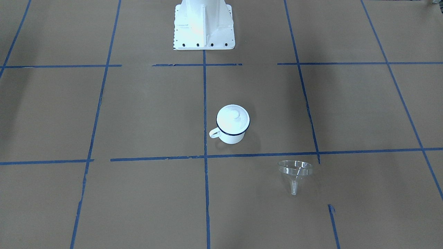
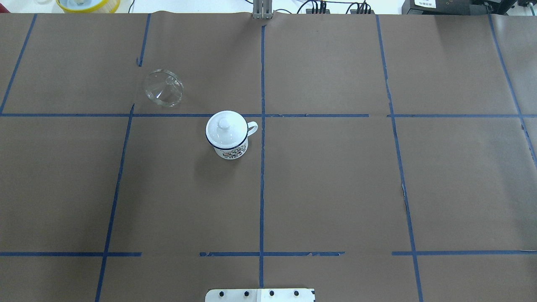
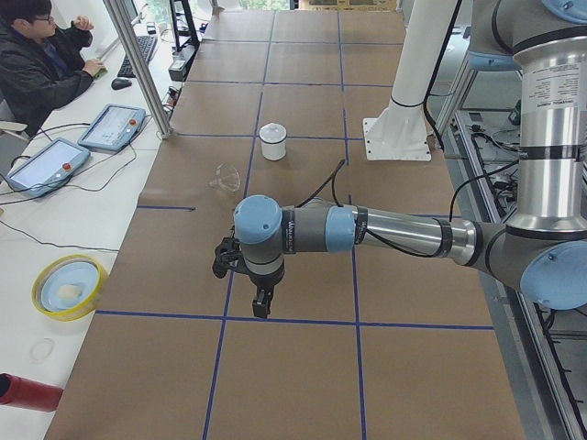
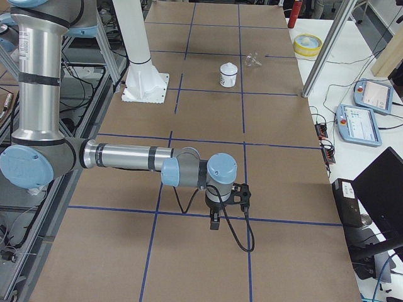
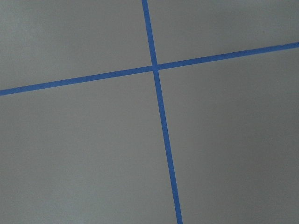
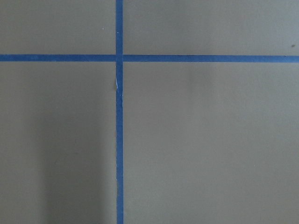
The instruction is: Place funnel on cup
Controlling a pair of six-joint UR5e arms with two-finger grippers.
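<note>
Nearest, the left tool (image 3: 260, 305) and right tool (image 4: 215, 220) hang over the counter (image 2: 335, 188); both are fully open. The funnel (image 1: 295, 168) lies untouched near the enamel mug (image 1: 232, 137), on the robot's left. Reaching for its rim likely comes first; a knobbed lid (image 1: 232, 119) covers the mug.

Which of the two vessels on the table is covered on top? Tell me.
The cup, white with a dark rim: a knobbed white lid sits on it. The clear funnel lies apart, uncovered.
</note>
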